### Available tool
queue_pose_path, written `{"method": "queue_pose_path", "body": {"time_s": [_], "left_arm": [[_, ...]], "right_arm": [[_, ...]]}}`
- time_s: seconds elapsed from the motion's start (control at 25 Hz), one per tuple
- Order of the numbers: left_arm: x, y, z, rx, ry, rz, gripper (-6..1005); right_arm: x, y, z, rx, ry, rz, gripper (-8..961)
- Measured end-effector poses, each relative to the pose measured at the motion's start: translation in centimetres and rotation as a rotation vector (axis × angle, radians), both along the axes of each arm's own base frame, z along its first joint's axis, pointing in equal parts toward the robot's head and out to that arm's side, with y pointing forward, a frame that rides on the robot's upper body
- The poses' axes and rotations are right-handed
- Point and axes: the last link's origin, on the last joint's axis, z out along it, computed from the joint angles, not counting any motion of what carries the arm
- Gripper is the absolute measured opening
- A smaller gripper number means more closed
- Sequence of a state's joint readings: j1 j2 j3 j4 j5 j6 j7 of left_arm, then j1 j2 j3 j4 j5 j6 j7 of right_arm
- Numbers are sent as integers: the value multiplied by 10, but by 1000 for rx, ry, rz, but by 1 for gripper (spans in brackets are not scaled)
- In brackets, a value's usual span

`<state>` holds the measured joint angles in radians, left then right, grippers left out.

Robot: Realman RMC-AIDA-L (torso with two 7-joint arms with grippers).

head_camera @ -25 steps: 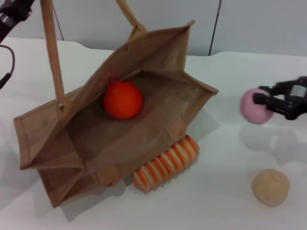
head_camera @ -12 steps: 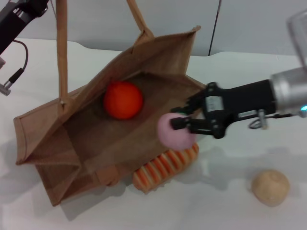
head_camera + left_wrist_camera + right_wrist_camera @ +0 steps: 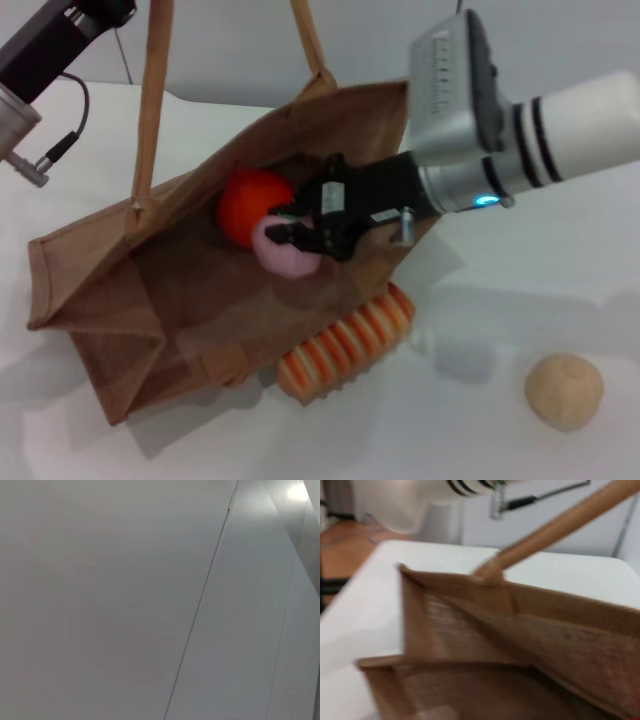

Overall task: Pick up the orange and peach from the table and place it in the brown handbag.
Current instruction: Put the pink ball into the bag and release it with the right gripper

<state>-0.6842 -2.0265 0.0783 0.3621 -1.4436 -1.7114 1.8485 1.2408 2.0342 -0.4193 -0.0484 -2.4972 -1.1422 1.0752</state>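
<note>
White tabletop (image 3: 520,300), pale grey panelled wall (image 3: 125,605) behind it, pretty bare room from where I'm standing. Off to one side past the table edge there's a strip of wooden floor (image 3: 350,535), visible only from the right wrist camera.

The brown handbag (image 3: 130,300) lies tipped over on the table with its mouth gaping toward us, one corner pointing at the near left edge. The left arm (image 3: 50,50) is up at the far left, and one bag handle (image 3: 152,110) runs straight up toward it, the other handle (image 3: 310,45) rising behind. I can't see that gripper's fingers at all, so can't tell what they're doing; its wrist camera just stares at the wall.

The right gripper (image 3: 300,225) is reaching in over the bag's right rim, fingers clamped on the peach (image 3: 285,245), which sits inside the bag's opening, held just above the lining. The orange (image 3: 250,205) is in the bag too, right behind the peach and touching or nearly touching it.

Outside, a striped orange-and-cream loaf thing (image 3: 345,345) is jammed up against the bag's near side wall. A tan ball (image 3: 565,390) sits well apart on the right, near the front edge.

Room to move: the arm fills most of the bag's right side, and the rim there is close under the wrist. Open white table stretches right of the bag between loaf and ball, and along the far right.
</note>
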Motion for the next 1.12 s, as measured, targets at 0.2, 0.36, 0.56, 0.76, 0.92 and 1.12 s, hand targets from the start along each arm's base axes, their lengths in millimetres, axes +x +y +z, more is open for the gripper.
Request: {"method": "queue_pose_path", "body": {"time_s": [0.2,0.36,0.56,0.76,0.92,1.12], "left_arm": [[1,1,-1,-4,3,-3,109],[1,1,0,-4,1,-2,109],[-1,0,1,2,-6,4,109],[-4,-2,2,9,-9,13,109],[-5,-2,2,11,-11,18,109],[-8,-4,4,22,-19,29,109]], "right_arm": [[-5,13,-16,143,-48,30,173],[-3,21,-25,259,-77,56,174],[4,19,-30,355,-43,116,173],[19,12,-29,438,14,173,192],[28,6,-29,506,31,233,282],[36,3,-26,564,55,227,394]]}}
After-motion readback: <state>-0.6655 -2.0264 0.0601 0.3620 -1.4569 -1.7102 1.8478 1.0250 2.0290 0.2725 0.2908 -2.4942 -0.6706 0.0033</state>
